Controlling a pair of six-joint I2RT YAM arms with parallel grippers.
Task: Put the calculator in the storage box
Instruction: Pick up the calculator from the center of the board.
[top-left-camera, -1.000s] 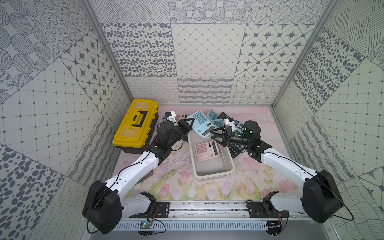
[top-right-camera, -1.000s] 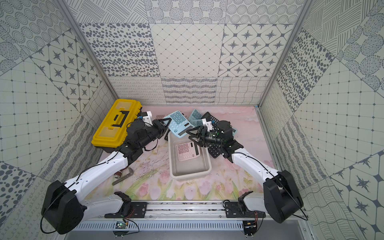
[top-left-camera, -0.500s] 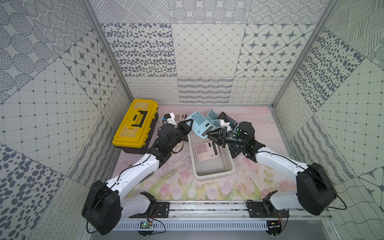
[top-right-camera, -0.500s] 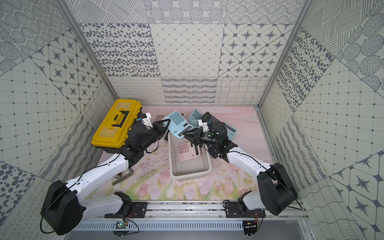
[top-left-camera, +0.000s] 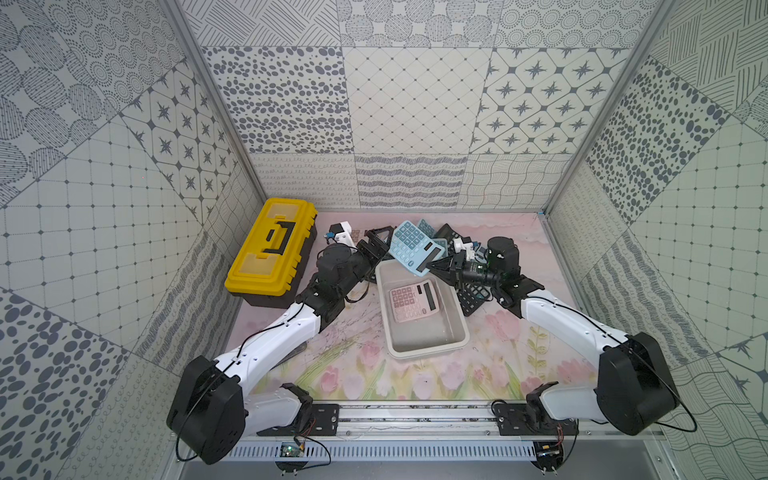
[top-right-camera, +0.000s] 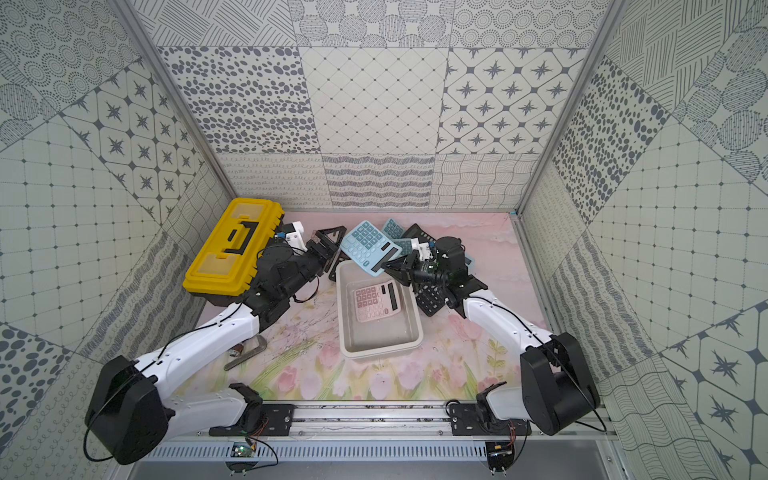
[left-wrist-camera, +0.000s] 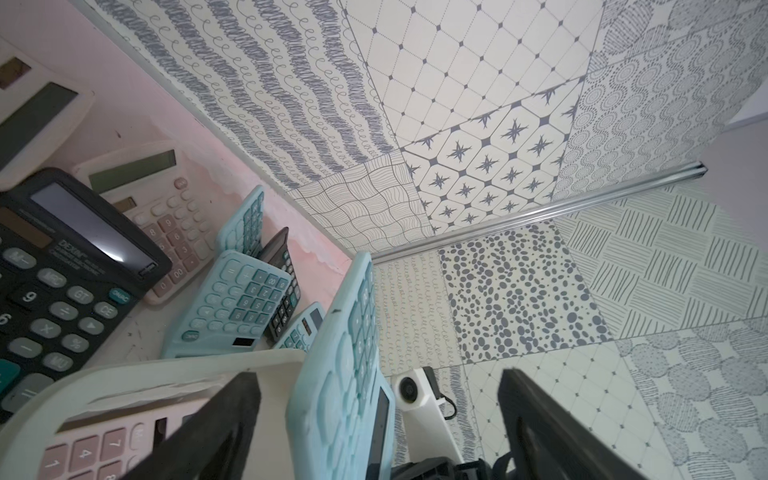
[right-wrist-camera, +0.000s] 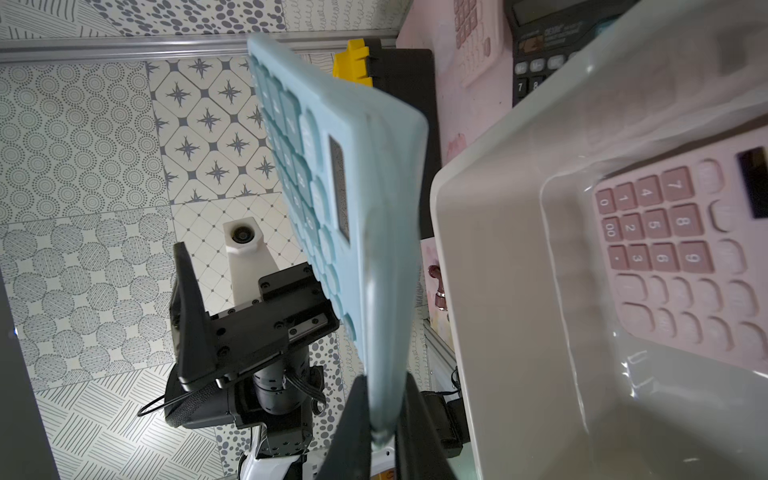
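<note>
A light blue calculator (top-left-camera: 415, 247) (top-right-camera: 368, 245) hangs tilted over the far end of the white storage box (top-left-camera: 428, 354) (top-right-camera: 382, 352). My right gripper (top-left-camera: 436, 266) (right-wrist-camera: 384, 382) is shut on its near edge; in the right wrist view both fingers pinch the blue calculator (right-wrist-camera: 332, 187). My left gripper (top-left-camera: 380, 245) (left-wrist-camera: 378, 376) stands open, its fingers apart on either side of the blue calculator (left-wrist-camera: 345, 374) without pressing it. A pink calculator (top-left-camera: 413, 300) (right-wrist-camera: 673, 249) lies flat inside the box.
A yellow-lidded black toolbox (top-left-camera: 270, 249) stands at the back left. Several more calculators are piled behind and right of the box, among them a black one (top-left-camera: 469, 297) (left-wrist-camera: 62, 270) and a pink one (left-wrist-camera: 166, 224). A metal tool (top-right-camera: 245, 353) lies under my left arm.
My right gripper has reached the blue calculator and shut on its edge. My left gripper, shut on that calculator before, has opened and let go.
</note>
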